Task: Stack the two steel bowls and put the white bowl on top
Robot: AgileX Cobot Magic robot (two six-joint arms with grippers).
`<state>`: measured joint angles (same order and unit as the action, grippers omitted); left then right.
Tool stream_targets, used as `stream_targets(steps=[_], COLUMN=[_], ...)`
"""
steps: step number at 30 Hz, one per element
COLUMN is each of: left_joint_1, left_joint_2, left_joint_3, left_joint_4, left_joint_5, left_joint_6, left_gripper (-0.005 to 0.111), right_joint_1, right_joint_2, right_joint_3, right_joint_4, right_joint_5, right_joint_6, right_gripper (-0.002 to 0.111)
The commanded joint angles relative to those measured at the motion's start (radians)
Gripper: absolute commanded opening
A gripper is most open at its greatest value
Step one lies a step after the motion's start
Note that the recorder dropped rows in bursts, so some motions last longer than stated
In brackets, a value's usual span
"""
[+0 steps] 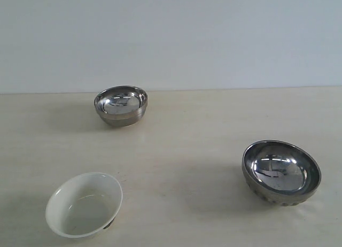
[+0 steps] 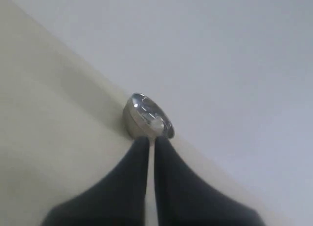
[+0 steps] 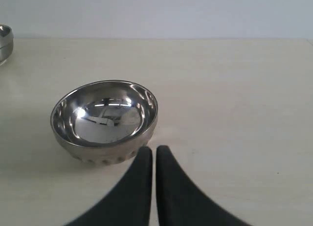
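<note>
Your left gripper and right gripper are closed, empty; reach the dimpled steel bowl unopened and it skids

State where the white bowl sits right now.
In the exterior view the white bowl sits at the near left of the table, with the plain steel bowl behind it and the dimpled steel bowl off to its right.

— What sits by the black right gripper?
— A round, mirror-shiny steel bowl with a dimpled lower outside, upright on the cream tabletop, just beside the tips of the closed jaws.
— Anything else?
— A second shiny steel bowl, half out of view, well apart.
</note>
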<state>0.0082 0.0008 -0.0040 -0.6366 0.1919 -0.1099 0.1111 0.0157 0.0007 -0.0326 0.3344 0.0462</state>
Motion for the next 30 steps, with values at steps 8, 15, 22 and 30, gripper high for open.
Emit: stream_targets(steps=[8, 15, 22, 30], left_joint_1=[-0.001, -0.001, -0.001, -0.001], left_joint_2=[-0.001, 0.085, 0.505, 0.972], left_joint_3=[-0.01, -0.249, -0.596, -1.051], left_joint_4=[-0.071, 0.182, 0.475, 0.78], left_joint_5=[-0.362, -0.519, -0.517, 0.139], left_joint_6=[-0.074, -0.235, -0.306, -0.258], left_gripper=[0.004, 0.004, 0.004, 0.004], right_joint_1=[-0.001, -0.001, -0.001, -0.001], right_joint_2=[-0.004, -0.004, -0.004, -0.004], right_joint_3=[-0.001, -0.001, -0.001, -0.001], right_joint_4=[-0.005, -0.005, -0.005, -0.005], right_joint_5=[-0.004, -0.004, -0.004, -0.004], right_joint_6=[-0.001, -0.001, -0.001, -0.001], right_gripper=[0.0, 0.0, 0.0, 0.0])
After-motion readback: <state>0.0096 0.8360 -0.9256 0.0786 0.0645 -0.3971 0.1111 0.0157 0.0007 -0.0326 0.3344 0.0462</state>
